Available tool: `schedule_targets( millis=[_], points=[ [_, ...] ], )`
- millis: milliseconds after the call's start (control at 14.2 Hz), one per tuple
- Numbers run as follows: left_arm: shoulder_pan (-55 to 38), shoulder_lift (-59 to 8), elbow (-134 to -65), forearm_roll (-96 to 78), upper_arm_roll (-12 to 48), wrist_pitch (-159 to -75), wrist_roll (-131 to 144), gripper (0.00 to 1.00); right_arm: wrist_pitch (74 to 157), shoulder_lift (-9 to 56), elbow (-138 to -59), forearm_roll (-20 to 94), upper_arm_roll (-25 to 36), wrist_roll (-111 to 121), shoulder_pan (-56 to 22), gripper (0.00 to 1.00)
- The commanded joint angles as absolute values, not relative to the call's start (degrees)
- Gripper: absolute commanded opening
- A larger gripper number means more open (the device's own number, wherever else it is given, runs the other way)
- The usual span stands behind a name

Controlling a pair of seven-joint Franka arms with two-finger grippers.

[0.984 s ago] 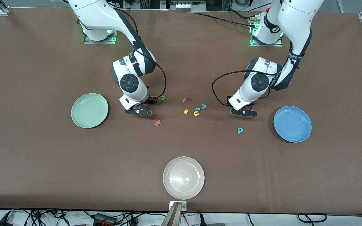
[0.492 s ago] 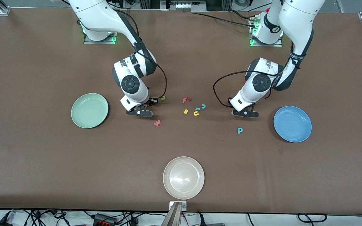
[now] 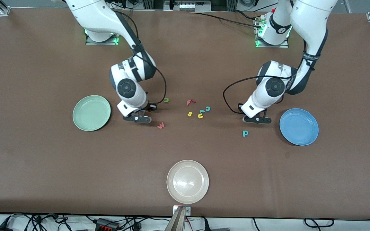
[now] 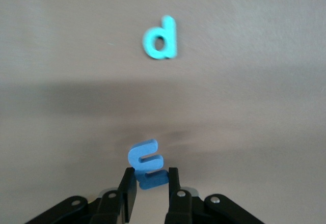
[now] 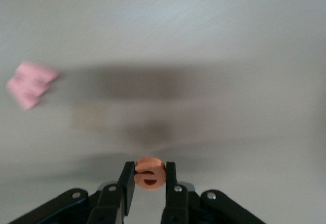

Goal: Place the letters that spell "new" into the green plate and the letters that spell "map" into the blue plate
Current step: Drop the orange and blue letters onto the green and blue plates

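The blue m [image 4: 146, 164] is pinched at one edge by the left pincer [image 4: 152, 188], so it could probably twist out. The orange e [image 5: 150, 172] is clamped in the right pincer [image 5: 149, 186] and may slip before the green plate [image 3: 91, 113] is reached.

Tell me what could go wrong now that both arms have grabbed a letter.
The left gripper pinches the blue m only by its lower edge, so it might twist loose. The right gripper holds the orange e near the salmon w; a low sweep toward the green plate could nudge it.
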State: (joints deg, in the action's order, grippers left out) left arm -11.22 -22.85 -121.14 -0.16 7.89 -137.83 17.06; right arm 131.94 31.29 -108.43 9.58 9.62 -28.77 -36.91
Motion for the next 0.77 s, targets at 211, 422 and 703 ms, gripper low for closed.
schedule_targets(
  millis=[211,422,703],
  points=[
    [-0.2,-21.1,-114.4,10.0,8.1,-126.3,5.6,0.11,123.9,27.2,-112.0,9.5,22.7,-14.9,-35.2,0.03],
    [5.2,-24.2,-113.6,11.9,8.2,-126.7,1.0,0.12,123.1,26.6,-115.0,9.6,25.8,-8.6,-35.1,0.03],
    [7.8,-27.2,-114.2,11.8,8.6,-130.3,0.8,0.69,124.8,29.0,-115.4,9.6,25.9,-7.8,-33.4,0.28]
  ],
)
